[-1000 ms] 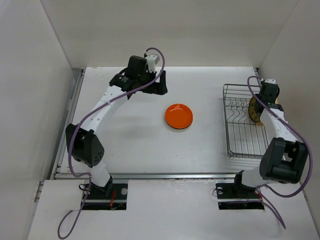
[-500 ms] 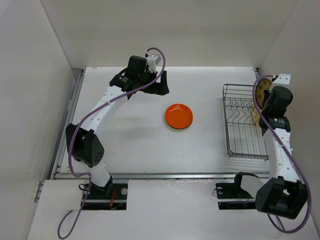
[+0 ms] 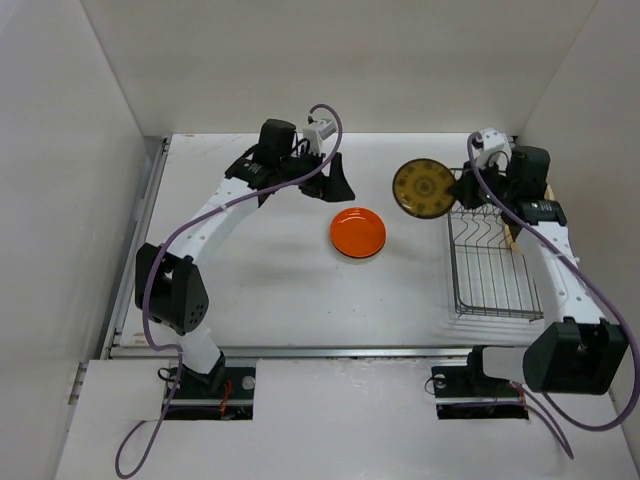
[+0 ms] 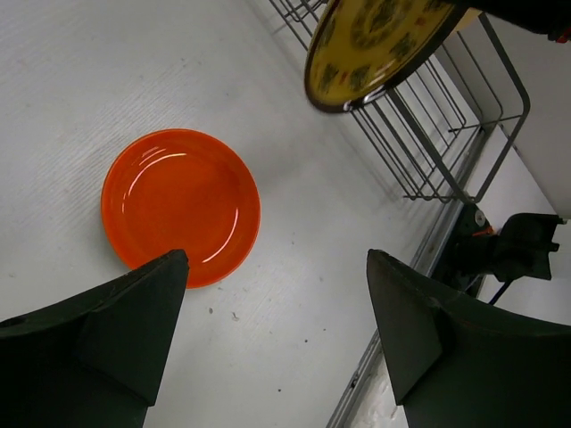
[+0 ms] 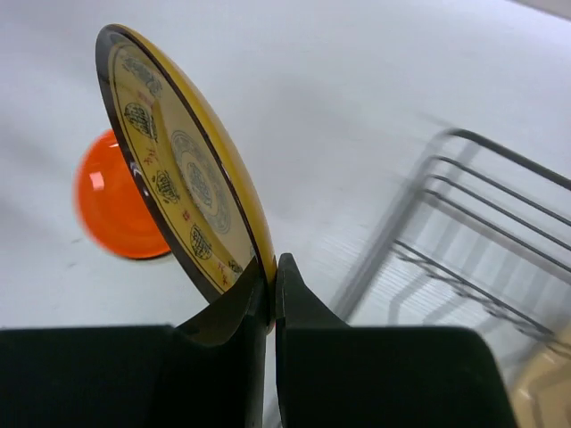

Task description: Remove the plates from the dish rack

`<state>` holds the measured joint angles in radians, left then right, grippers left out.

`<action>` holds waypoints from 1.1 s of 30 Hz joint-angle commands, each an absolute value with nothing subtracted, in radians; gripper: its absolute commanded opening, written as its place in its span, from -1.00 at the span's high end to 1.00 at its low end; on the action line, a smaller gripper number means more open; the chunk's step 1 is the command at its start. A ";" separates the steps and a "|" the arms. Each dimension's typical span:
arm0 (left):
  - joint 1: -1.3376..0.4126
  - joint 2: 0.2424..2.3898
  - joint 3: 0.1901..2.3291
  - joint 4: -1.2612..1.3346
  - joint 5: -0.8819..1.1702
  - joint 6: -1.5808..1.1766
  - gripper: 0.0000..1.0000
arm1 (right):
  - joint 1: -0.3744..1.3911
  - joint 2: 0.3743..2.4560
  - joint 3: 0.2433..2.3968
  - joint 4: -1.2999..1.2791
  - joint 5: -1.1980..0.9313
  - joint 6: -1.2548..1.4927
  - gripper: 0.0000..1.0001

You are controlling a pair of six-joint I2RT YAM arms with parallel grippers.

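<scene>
- Top view: the right gripper (image 3: 458,183) holds a gold-patterned plate (image 3: 424,188) by its rim, face-on to the camera and in the air, at the far left corner of the dish rack (image 3: 490,270). An edge hold suits a plate that stands in upright wire slots. An orange plate (image 3: 357,232) lies flat near the middle of the white bench (image 3: 270,290), between the two arms and apart from the held plate. The left gripper (image 3: 338,190) hovers just beyond the orange plate and carries nothing. Bare bench surrounds the orange plate. Walls (image 3: 60,150) close off the far side and both flanks.
- Left wrist view: this arm's fingers (image 4: 107,330) stand wide apart with nothing between them. The orange plate sits on the bench below them. The gold plate's lower edge hangs in front of the rack's end wires, which look like the nearest thing it could catch on.
- Right wrist view: this arm's fingers (image 5: 303,321) are pressed together on the gold plate's bottom rim. The plate tilts, with its patterned face turned left. The orange plate shows behind it, and blurred rack bars show to the right. A pale tan shape in the lower right corner is too blurred to name.
</scene>
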<state>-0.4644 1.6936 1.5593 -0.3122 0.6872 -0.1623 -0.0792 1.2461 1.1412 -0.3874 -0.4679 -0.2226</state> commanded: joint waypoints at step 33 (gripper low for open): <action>-0.463 1.778 1.611 -0.279 0.861 -0.115 0.91 | 0.249 1.514 1.390 -0.511 -0.902 -0.245 1.00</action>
<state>-0.4656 1.7729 1.5593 -0.3222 0.8299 -0.1013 0.2230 1.5211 1.3369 -0.5110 -0.7624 -0.2119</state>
